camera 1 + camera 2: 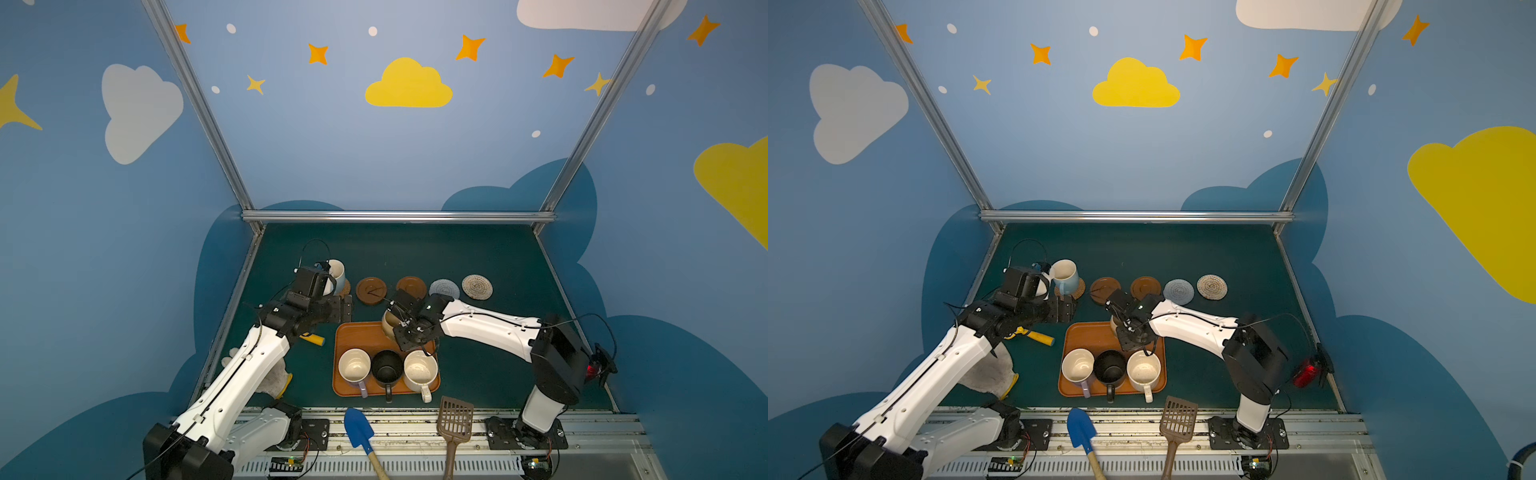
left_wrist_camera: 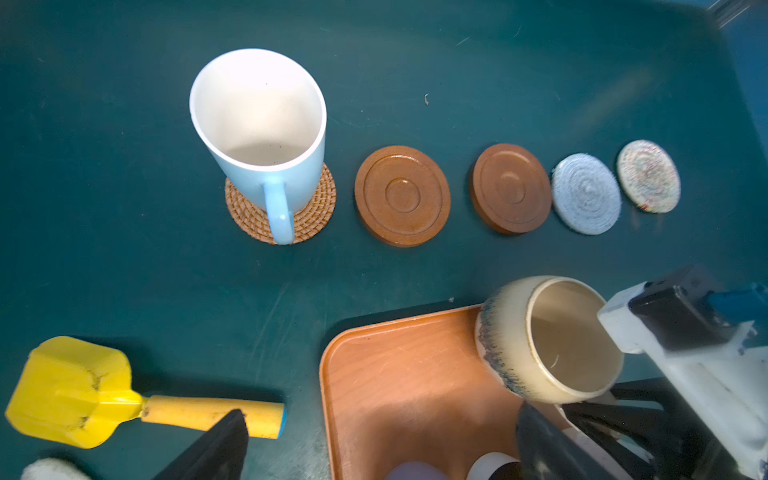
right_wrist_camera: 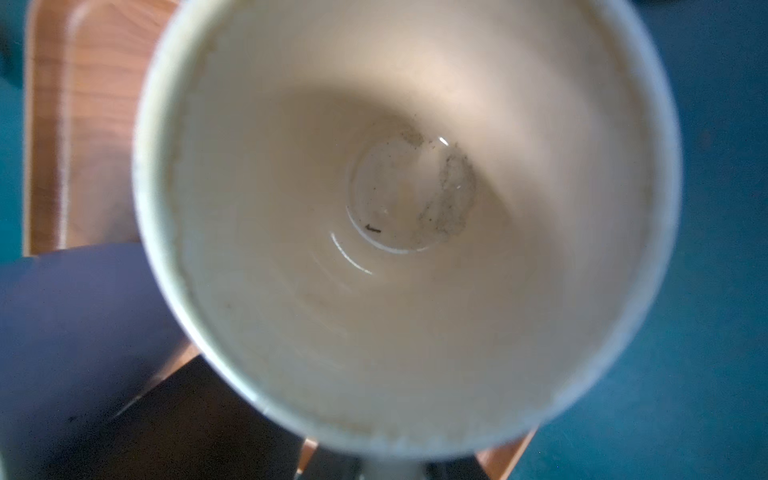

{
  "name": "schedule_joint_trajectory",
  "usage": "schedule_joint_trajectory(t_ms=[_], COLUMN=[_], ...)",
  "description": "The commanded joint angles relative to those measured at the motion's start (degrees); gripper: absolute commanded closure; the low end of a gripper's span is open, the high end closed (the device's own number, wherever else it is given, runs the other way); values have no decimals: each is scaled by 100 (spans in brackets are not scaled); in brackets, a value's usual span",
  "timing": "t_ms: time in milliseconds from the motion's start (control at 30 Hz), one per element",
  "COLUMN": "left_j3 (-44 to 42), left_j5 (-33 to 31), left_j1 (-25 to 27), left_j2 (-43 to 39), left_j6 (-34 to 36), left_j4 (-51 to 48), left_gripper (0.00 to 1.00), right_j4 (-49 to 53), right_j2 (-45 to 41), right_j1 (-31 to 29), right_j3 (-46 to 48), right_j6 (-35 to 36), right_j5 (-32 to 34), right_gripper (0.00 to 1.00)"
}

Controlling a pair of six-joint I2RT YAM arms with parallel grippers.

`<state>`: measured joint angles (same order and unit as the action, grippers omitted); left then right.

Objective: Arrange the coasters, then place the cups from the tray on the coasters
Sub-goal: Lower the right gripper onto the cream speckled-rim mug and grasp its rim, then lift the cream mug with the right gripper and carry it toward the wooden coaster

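Observation:
The light blue cup [image 2: 266,137] stands on the orange woven coaster [image 2: 316,208] at the left end of the row. Two brown coasters [image 1: 370,290] [image 1: 411,286], a grey one [image 1: 444,289] and a beige one [image 1: 477,286] lie bare beside it. My left gripper [image 1: 326,277] is open just in front of the blue cup, holding nothing. My right gripper [image 1: 405,323] is shut on the tan-yellow cup [image 2: 548,336], tilted over the tray's [image 1: 353,336] far edge. Lavender [image 1: 354,365], black [image 1: 386,368] and speckled [image 1: 420,370] cups stand along the tray's near side.
A yellow toy shovel [image 2: 75,390] lies left of the tray, with a white glove [image 1: 274,374] under my left arm. A blue shovel [image 1: 359,432] and a brown slotted scoop [image 1: 455,419] rest on the front rail.

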<state>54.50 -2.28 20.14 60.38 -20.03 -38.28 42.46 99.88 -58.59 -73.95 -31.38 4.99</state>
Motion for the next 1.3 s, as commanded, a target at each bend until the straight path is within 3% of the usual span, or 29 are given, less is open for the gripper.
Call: schedule_joint_trajectory(t_ms=[0,167,500,633,900,1067,1267], left_j3=[-141,-306,-596,-695,-704,-853,-964], left_j5=[369,1172,1717,1607,605,725,854], left_j1=[-125,-470,-616,-634,-841,-863,-863], left_j2=[-301,-547,-437,-286,-143,4,217], left_j6=[-298,-660,-1434,-1690,-1580,-1544,-1594], left_j4=[382,768,1481,1720,1569,1815,1914], left_gripper=[0,0,1,2,3,3,3], right_j4=[-215,-81,403,703,1510,2367,2185], right_j2=[-415,-405,575,1222,2505,3352,3603], right_j1=[27,62,320,497,713,752,734], right_j3=[-424,-847,-2500,-3348,-5140,-6260,-6391], right_j6=[174,329,668,710,589,-29,-577], right_j5=[218,278,262,386,588,643,540], right_gripper=[100,100,100,100,100,100,100])
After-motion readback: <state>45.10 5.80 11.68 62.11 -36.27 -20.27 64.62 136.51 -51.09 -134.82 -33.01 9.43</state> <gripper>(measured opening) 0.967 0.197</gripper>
